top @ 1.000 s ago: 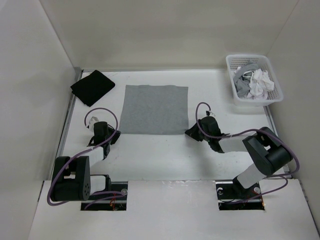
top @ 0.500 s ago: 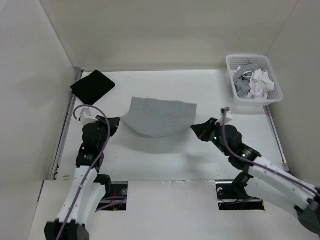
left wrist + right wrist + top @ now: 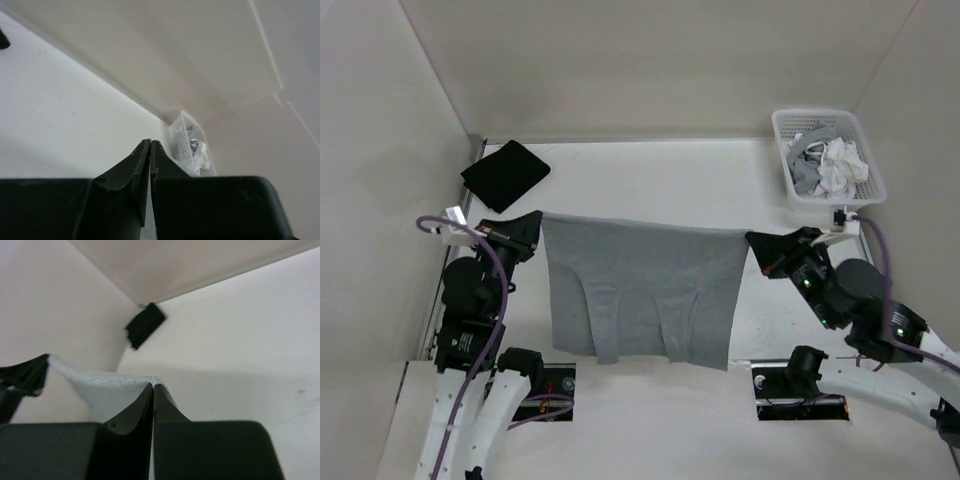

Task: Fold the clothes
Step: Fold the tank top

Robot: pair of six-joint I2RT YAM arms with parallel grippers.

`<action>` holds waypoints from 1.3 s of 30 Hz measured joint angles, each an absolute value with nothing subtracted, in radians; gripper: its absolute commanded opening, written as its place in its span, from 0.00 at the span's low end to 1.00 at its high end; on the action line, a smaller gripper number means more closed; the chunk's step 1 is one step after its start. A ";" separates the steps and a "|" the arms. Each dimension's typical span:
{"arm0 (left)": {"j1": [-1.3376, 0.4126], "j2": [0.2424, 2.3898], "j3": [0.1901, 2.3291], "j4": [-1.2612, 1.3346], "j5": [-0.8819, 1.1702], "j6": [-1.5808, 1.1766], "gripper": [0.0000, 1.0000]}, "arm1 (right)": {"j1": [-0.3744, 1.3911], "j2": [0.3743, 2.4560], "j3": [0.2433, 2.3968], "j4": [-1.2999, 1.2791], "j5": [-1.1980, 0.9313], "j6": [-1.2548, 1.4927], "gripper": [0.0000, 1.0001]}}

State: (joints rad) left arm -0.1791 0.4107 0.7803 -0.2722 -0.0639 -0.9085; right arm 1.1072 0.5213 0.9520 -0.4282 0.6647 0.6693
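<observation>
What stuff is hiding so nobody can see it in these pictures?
- Top view: the table under the hanging grey garment, covered by the garment.
- Left wrist view: where the left fingers pinch the garment, blocked by the fingers' own black body.
- Top view: single pieces in the basket, too small to tell apart.
- Top view: part of the right arm, cut off by the right edge.

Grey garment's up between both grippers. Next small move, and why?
Probably lower both arms together, laying the grey garment flat on the table: left gripper and right gripper pinch its top corners, and it hangs stretched between them.
</observation>
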 measured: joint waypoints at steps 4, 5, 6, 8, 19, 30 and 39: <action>-0.176 0.563 0.714 -0.225 -0.078 -0.909 0.00 | 0.838 0.671 0.904 -0.361 0.532 0.619 0.03; -0.172 0.625 0.693 -0.202 -0.081 -0.909 0.00 | 0.760 0.719 0.880 -0.331 0.479 0.613 0.03; -0.164 0.696 0.676 -0.177 -0.084 -0.909 0.00 | 0.690 0.772 0.857 -0.301 0.422 0.610 0.03; -0.146 0.848 0.666 -0.130 -0.095 -0.909 0.00 | 0.556 0.904 0.828 -0.232 0.303 0.609 0.03; -0.130 1.493 0.907 0.059 -0.104 -0.927 0.00 | 0.276 1.549 1.088 -0.039 -0.026 0.625 0.02; -0.173 1.181 0.585 0.188 -0.098 -0.939 0.00 | 0.270 1.286 0.724 0.098 -0.054 0.669 0.03; -0.172 0.839 0.367 0.122 -0.058 -0.939 0.01 | 0.327 0.997 0.474 0.066 -0.032 0.705 0.01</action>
